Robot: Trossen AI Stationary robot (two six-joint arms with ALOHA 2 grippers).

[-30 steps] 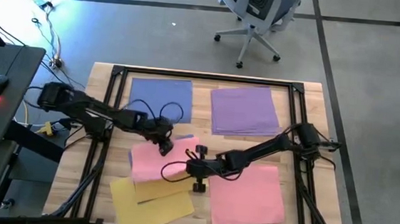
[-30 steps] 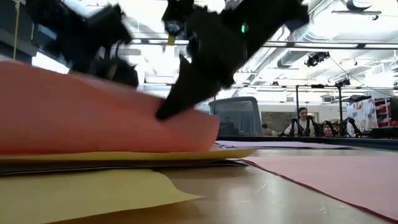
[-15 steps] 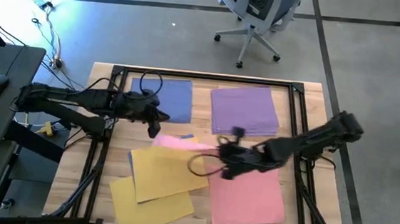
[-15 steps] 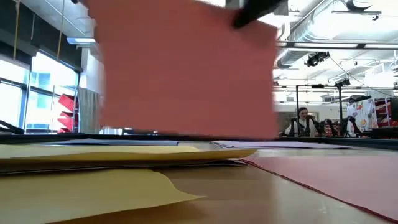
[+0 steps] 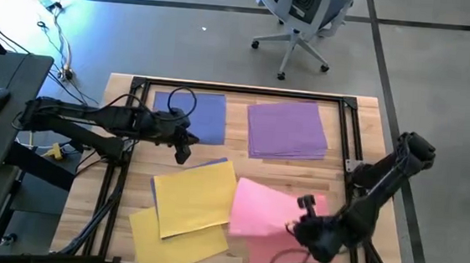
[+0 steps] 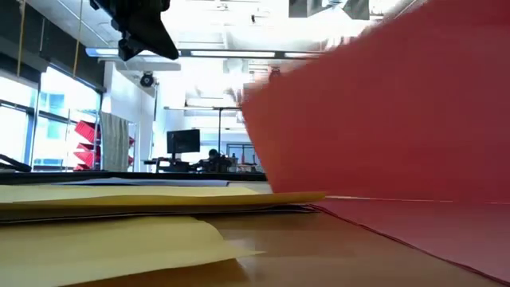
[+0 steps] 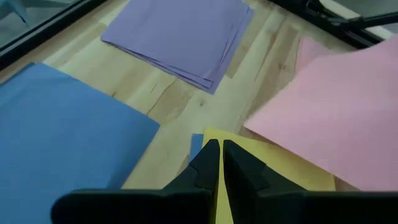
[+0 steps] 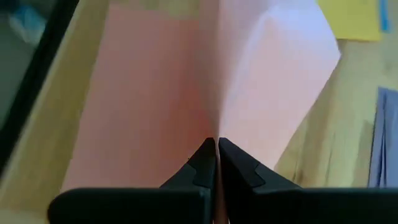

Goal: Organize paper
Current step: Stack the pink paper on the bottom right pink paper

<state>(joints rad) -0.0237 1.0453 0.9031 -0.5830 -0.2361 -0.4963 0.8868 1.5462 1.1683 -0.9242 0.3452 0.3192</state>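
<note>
- Nearest, at the lower right of the high view, the right end effector (image 5: 304, 229) is clamped on the edge of a single pink sheet (image 5: 261, 207), which billows up and leans toward frame centre. The right wrist view shows the paper's edge pinched between the closed fingers (image 8: 208, 163).
- Directly beneath that raised sheet lies the pink pile (image 5: 288, 252) on the worktop (image 5: 361, 125), so the step in hand looks like carrying a stray pink sheet across to its own colour.
- The next move, I'd judge, calls for lowering the sheet flat, squaring it to the pile's edges, then letting go; a limp sheet held by one edge may fold or land skewed.
- Lower left of centre, two yellow sheets (image 5: 192, 197) lie overlapped and crooked, with a sliver of blue paper (image 5: 216, 161) peeking from under the upper one. These look not yet sorted.
- Above them, left of centre, the left end effector (image 5: 183, 151) hangs with its fingers pressed together on nothing, just over the yellow sheet's far corner, as the left wrist view shows.
- Farthest, along the upper part of the worktop, the blue stack (image 5: 196, 113) sits upper left and the purple stack (image 5: 287, 127) upper right, both fairly neat and the purple one well apart from either end effector.
</note>
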